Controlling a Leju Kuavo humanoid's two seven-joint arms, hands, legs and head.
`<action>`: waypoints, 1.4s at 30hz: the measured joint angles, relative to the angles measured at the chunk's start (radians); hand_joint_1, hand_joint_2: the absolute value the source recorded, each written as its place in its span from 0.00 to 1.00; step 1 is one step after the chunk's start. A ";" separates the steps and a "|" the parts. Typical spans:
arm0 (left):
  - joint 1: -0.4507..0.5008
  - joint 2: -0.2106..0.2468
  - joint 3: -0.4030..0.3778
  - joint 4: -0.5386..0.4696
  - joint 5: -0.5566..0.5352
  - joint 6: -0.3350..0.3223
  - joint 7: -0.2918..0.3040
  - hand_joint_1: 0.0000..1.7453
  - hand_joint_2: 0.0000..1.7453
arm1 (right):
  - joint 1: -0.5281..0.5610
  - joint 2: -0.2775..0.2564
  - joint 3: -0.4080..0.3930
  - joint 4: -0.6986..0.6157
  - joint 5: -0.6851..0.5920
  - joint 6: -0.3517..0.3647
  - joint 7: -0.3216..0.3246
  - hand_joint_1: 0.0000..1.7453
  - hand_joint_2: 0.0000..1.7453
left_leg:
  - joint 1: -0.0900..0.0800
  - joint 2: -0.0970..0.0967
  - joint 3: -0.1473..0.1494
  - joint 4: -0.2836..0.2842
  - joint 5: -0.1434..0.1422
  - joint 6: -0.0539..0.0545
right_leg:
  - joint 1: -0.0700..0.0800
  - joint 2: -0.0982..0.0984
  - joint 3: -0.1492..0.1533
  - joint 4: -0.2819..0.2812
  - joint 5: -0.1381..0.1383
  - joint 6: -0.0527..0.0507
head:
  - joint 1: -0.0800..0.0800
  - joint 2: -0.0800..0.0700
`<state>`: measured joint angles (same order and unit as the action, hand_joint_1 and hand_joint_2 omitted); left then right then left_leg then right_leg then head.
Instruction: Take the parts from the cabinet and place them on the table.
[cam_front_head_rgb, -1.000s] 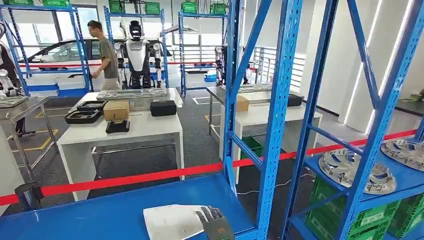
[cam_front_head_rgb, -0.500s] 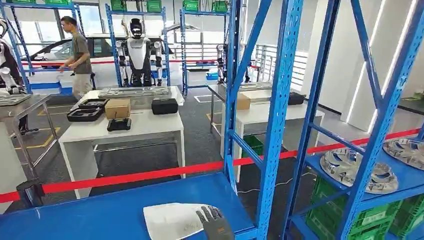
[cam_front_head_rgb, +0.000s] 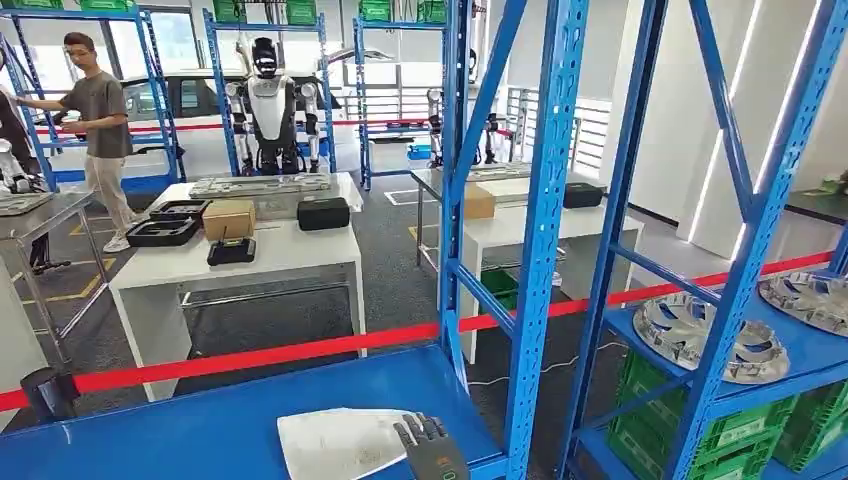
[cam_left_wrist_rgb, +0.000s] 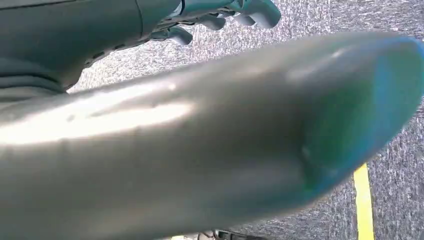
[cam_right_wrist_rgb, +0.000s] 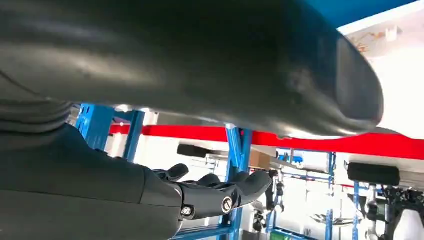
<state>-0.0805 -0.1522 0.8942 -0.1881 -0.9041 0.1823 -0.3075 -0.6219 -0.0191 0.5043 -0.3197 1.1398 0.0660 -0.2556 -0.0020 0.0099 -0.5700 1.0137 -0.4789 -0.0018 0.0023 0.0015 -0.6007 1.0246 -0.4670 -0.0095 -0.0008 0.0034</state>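
Note:
Silver wheel-like parts (cam_front_head_rgb: 700, 335) lie on the blue cabinet shelf (cam_front_head_rgb: 820, 355) at the right, with another part (cam_front_head_rgb: 812, 298) further right. My right hand (cam_front_head_rgb: 430, 452) is low in the head view, fingers spread, holding nothing, at the edge of a white sheet (cam_front_head_rgb: 340, 443) on a blue shelf surface (cam_front_head_rgb: 200, 420). The right wrist view shows the same hand (cam_right_wrist_rgb: 215, 192) with straight, empty fingers. In the left wrist view my left hand (cam_left_wrist_rgb: 220, 17) hangs over grey carpet with nothing in it, its blurred thumb (cam_left_wrist_rgb: 200, 140) close to the camera.
Blue cabinet uprights (cam_front_head_rgb: 535, 250) stand between my right hand and the parts. Green crates (cam_front_head_rgb: 740, 440) sit under the parts shelf. A red tape (cam_front_head_rgb: 250, 358) runs across beyond the shelf. Behind it stands a white table (cam_front_head_rgb: 290, 255) with boxes, and further back a person (cam_front_head_rgb: 98, 120) and another robot (cam_front_head_rgb: 268, 100).
The person in the background has walked to the left. The whole picture has shifted slightly. My right hand stays by the white sheet.

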 joint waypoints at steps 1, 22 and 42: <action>0.000 0.000 0.002 0.000 0.000 -0.001 -0.004 0.00 0.00 | 0.000 0.000 0.000 0.000 0.000 0.000 0.000 0.00 0.00 | 0.000 0.000 0.000 0.001 0.000 0.000 | 0.000 0.000 0.000 0.000 0.000 0.000 | 0.000 0.000; 0.000 -0.001 0.010 -0.001 0.000 -0.001 -0.001 0.00 0.00 | 0.007 -0.006 0.001 0.000 -0.007 -0.009 0.001 0.00 0.00 | 0.022 0.005 0.015 0.007 -0.034 -0.037 | -0.023 0.005 0.016 0.004 -0.024 -0.007 | 0.002 0.000; 0.009 0.001 0.010 0.001 -0.014 -0.002 0.002 0.00 0.00 | 0.031 -0.007 0.001 0.000 -0.007 -0.033 -0.012 0.00 0.00 | 0.007 -0.016 -0.005 -0.013 0.013 0.027 | -0.016 0.007 -0.098 0.295 -0.184 0.033 | 0.006 0.000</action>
<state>-0.0713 -0.1511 0.9041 -0.1869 -0.9178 0.1801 -0.3059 -0.5913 -0.0263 0.5051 -0.3201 1.1326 0.0332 -0.2678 0.0050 -0.0056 -0.5750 1.0005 -0.4663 0.0252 -0.0134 0.0085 -0.6991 1.3192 -0.6515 0.0230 0.0050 0.0034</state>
